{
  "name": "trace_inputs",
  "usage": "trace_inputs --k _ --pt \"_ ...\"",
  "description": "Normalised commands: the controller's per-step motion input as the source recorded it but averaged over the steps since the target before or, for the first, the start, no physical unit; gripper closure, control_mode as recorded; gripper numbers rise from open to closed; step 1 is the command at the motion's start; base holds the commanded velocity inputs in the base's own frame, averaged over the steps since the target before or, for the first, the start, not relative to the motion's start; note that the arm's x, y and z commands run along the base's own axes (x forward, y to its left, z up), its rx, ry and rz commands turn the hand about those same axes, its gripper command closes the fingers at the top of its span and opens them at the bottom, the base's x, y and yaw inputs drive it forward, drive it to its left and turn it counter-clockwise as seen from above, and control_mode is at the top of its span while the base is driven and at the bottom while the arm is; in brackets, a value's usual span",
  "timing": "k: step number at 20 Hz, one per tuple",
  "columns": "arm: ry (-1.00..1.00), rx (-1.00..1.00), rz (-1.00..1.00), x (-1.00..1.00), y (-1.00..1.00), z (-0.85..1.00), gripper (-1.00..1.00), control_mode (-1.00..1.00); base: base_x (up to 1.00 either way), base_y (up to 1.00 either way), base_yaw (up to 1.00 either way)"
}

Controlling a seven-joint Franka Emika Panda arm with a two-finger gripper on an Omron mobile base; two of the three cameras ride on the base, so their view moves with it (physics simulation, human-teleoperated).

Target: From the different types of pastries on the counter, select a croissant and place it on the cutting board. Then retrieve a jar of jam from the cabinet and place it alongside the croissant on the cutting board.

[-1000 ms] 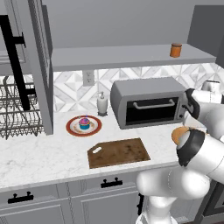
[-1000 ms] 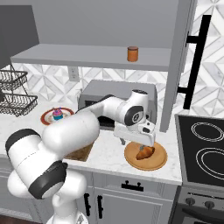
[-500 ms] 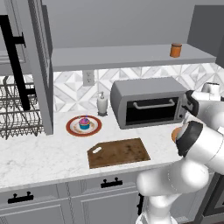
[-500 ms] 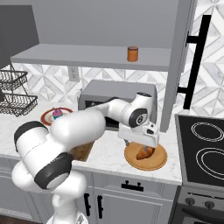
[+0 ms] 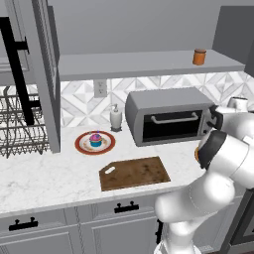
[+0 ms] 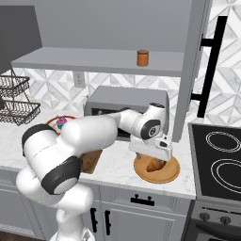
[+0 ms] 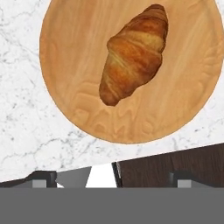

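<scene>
Tool (image 6: 152, 154) fingers spread wide, nothing held, hanging short of the croissant (image 7: 134, 54), which lies on a round tan plate (image 7: 76, 65) on the marble tabletop (image 7: 26, 127), lower than the tool and apart from the fingertips (image 7: 43, 178). Board (image 5: 134, 172) sits bare, well off to the tool's left toward the cupcake (image 5: 95, 140) on its red-rimmed plate (image 5: 82, 146), with the toaster oven (image 6: 123, 100) just behind the tool. Farthest: jam jar (image 6: 142, 58) upright on the cabinet (image 6: 101, 61) shelf, above and behind the tool, near the backsplash.
</scene>
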Motion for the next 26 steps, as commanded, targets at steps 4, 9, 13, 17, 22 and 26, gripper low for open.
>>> trace_inputs --k 4,9,13,17,22,26 --pt "0.0 0.0 0.0 0.09 -0.09 -0.07 -1.0 -1.0 0.0 0.0 0.0" --pt "0.0 0.0 0.0 0.19 0.0 -0.16 -1.0 -1.0 0.0 0.0 0.0" --pt "0.0 0.0 0.0 0.27 -0.02 -0.1 -1.0 -1.0 0.0 0.0 0.0" --pt "0.0 0.0 0.0 0.28 -0.11 -0.06 -1.0 -1.0 0.0 0.0 0.0" --pt "0.0 0.0 0.0 0.06 -0.18 -0.11 -1.0 -1.0 0.0 0.0 0.0" --pt "0.0 0.0 0.0 0.07 -0.2 -0.15 -1.0 -1.0 0.0 0.0 0.0"
